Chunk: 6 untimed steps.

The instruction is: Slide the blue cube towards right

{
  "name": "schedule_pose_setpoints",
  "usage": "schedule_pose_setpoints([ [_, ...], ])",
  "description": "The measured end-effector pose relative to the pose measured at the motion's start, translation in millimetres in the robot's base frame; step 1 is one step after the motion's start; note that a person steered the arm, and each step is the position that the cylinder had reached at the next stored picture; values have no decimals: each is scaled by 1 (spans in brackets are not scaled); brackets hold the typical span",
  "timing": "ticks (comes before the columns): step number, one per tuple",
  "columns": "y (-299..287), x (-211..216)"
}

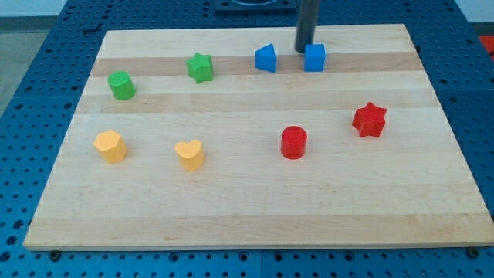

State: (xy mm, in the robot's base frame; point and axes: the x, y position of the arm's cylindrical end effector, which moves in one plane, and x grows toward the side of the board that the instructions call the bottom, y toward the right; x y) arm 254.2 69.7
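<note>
The blue cube (315,58) sits on the wooden board (255,201) near the view's top, right of centre. My tip (302,51) is the lower end of the dark rod and stands just left of the cube, at its upper left edge, touching or nearly touching it. A second blue block, wedge-shaped (266,59), lies a little to the left of my tip.
A green star (200,67) and a green cylinder (121,85) lie at the upper left. Two yellow blocks (110,146) (190,154) lie lower left. A red cylinder (294,143) and a red star (369,120) lie right of centre.
</note>
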Motion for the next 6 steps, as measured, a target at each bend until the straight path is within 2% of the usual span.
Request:
schedule_pose_setpoints([
  [1, -29, 5],
  [3, -19, 24],
  [6, 79, 31],
])
